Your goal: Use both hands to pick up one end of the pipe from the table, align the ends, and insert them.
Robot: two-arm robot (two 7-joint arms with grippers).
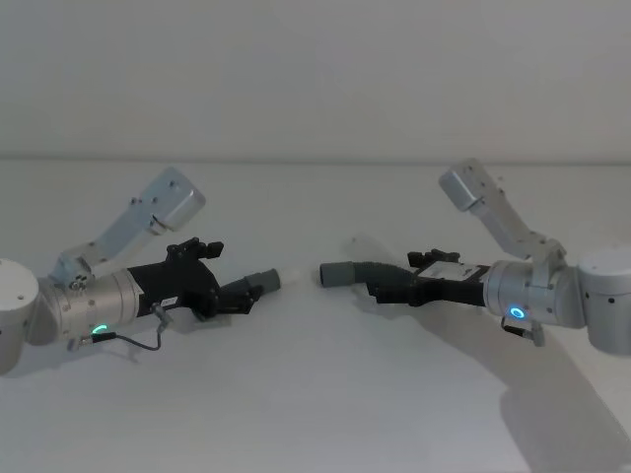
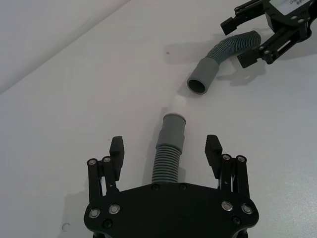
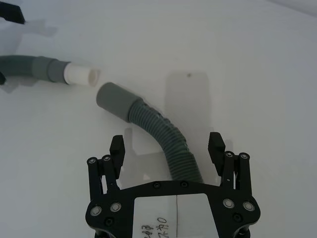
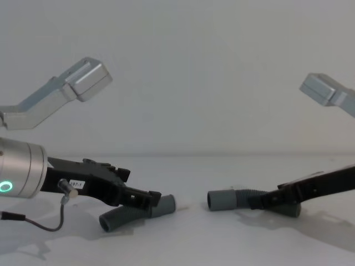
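Grey corrugated hose lies in two short curved pieces on the matte white table [image 1: 315,394], with their smooth cuffs facing each other, near but apart. The left gripper [image 2: 165,146] sits low over the left hose piece [image 2: 167,166], its black fingers spread wide on either side of the ribs and clear of them. The right gripper [image 3: 166,143] straddles the right hose piece [image 3: 171,144] in the same open way. Both stand behind the cuffs, probably to leave the ends free for mating. The left cuff [image 2: 172,130] carries a narrow white tip [image 3: 79,75]. The right cuff [image 3: 115,101] is a hollow, open-mouthed sleeve, likely its socket.
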